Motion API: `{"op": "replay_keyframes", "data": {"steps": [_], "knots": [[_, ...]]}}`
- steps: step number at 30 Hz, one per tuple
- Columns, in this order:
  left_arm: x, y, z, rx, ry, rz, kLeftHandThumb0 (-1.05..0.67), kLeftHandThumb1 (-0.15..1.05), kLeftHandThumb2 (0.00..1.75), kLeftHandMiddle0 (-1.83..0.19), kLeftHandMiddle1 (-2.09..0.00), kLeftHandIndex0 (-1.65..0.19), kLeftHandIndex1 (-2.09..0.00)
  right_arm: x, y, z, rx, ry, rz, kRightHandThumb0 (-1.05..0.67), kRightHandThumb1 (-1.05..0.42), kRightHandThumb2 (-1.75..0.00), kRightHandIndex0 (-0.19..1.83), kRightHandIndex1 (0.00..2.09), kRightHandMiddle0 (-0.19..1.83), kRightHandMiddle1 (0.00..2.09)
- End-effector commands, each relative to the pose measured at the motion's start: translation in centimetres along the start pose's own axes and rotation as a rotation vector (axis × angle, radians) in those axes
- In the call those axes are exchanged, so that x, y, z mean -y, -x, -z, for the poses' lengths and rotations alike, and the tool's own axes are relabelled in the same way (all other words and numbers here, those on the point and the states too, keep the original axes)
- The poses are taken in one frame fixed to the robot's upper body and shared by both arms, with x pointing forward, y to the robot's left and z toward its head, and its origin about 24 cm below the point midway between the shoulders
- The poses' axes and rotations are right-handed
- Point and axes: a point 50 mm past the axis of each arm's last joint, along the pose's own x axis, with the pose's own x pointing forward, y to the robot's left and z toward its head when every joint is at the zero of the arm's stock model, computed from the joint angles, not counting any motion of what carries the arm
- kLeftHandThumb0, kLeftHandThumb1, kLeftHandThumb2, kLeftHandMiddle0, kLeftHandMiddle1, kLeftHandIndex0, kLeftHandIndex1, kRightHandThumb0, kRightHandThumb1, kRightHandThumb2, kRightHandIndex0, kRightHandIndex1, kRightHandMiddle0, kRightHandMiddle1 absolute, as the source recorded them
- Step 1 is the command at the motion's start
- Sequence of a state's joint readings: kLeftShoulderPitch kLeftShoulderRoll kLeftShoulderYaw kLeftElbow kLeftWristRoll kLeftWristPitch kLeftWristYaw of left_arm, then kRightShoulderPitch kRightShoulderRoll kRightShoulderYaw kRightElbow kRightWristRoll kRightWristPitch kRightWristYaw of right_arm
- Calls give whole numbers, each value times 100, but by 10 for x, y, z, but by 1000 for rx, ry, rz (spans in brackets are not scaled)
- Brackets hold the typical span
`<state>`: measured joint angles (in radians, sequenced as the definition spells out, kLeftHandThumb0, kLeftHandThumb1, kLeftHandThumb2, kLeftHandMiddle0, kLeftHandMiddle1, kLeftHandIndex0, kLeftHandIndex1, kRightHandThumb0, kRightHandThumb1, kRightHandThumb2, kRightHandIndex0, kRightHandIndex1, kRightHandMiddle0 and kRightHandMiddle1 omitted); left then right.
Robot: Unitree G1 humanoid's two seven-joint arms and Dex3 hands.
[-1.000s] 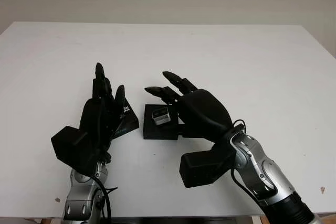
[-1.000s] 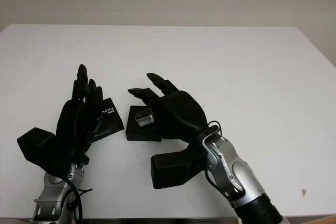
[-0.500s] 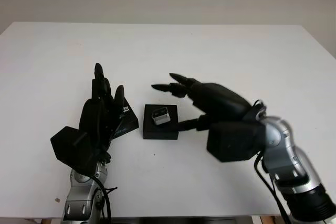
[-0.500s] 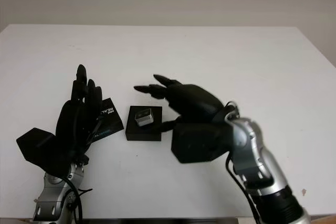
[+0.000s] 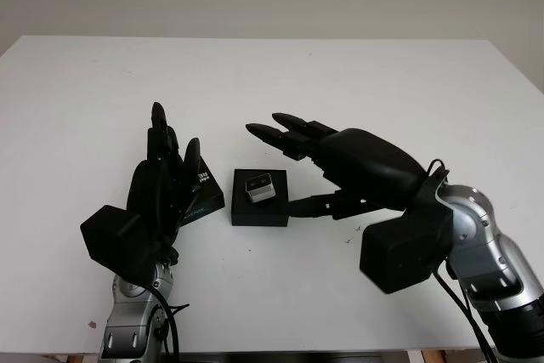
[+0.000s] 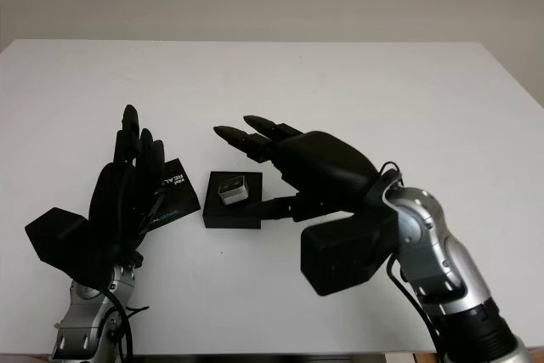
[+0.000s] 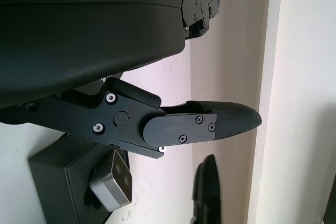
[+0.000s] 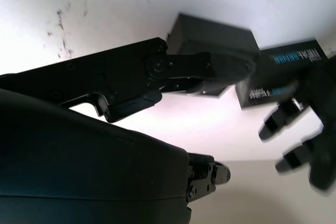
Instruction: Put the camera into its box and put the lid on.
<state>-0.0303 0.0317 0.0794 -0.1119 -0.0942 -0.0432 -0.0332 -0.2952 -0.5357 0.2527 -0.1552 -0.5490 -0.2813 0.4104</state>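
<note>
**Camera not yet seated in its box, lid still off**

A white table [image 5: 408,91] against a pale wall fills the scene. The robot's right hand [image 5: 340,167] hangs above the table just to the right of the box, holding nothing, its two upper fingers stretched over the box's far right corner and its thumb reaching low toward the box's right edge; whether the thumb tip touches the box cannot be told. The left hand [image 5: 161,189] stands upright at the near left, palm turned toward the middle, fingers straight and empty, in front of part of the lid. The open black box [image 5: 260,199] sits flat near the table's centre, between the two hands. The black lid [image 5: 202,195], printed with white and blue lettering, lies just left of the box, flat on the table below the left hand. The small silver-grey camera [image 5: 259,187] rests on top of the box, lens face up.
</note>
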Motion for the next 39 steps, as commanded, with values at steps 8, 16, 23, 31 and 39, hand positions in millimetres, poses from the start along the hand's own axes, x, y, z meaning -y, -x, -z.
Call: {"op": "replay_keyframes", "data": {"steps": [8,16,23,31,39], "knots": [[-2,0,-3,18,3,-2,-74,105,46,19,0,19,-1,-49,-4,13,4,62,-92,-81,-105,-55,-19,0,-19,0],[-2,2,-6,16,-5,-7,-74,105,47,19,0,19,-1,-74,0,21,-15,86,-233,-80,-105,-52,-19,1,-17,2],[-3,3,-6,19,-8,-4,-73,105,48,19,0,19,0,-67,8,20,-27,156,-331,-82,-105,-54,-14,5,-12,5],[-2,4,-7,15,-10,-6,-72,105,49,19,0,19,0,-59,13,13,-9,168,-333,-82,-105,-52,-12,6,-7,7],[-2,3,-7,17,-7,-6,-73,105,49,19,0,19,0,-57,13,9,9,196,-352,-83,-105,-55,-13,5,-5,7]]}}
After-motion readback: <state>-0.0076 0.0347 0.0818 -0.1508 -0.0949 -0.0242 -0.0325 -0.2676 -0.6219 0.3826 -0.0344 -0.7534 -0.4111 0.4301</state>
